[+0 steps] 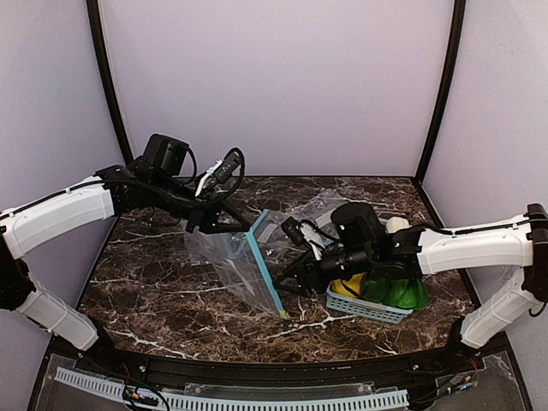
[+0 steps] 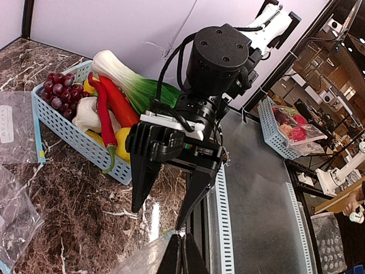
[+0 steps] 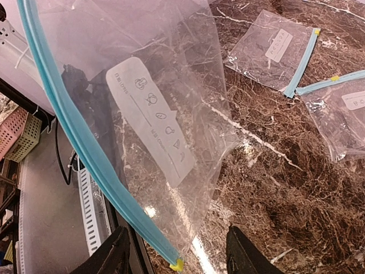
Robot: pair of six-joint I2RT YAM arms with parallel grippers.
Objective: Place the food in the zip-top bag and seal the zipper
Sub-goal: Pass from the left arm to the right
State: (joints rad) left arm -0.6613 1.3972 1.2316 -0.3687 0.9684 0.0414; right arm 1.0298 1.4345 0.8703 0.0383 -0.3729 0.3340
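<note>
The zip-top bag [image 1: 231,257] hangs above the table, held up by one top corner. My left gripper [image 1: 244,229] is shut on that corner, its fingertips [image 2: 183,254] pinching the plastic. The light-blue zipper [image 3: 80,142] runs down to a yellow end tab, which sits between the fingers of my open right gripper [image 3: 178,264], untouched. The bag's white label [image 3: 151,120] faces the right wrist camera. The food lies in the blue basket [image 2: 68,134]: a leafy vegetable with a white stalk [image 2: 122,74] and a red tapered one [image 2: 118,101]. My right gripper [image 2: 159,217] points at the lower part of the bag.
The basket [image 1: 364,310] stands at the right, under the right arm, and also holds purple grapes [image 2: 60,91] and a yellow fruit [image 2: 122,140]. Two smaller clear bags [image 3: 279,51] [image 3: 342,114] lie flat on the marble behind the big bag. The table's front edge is close below the grippers.
</note>
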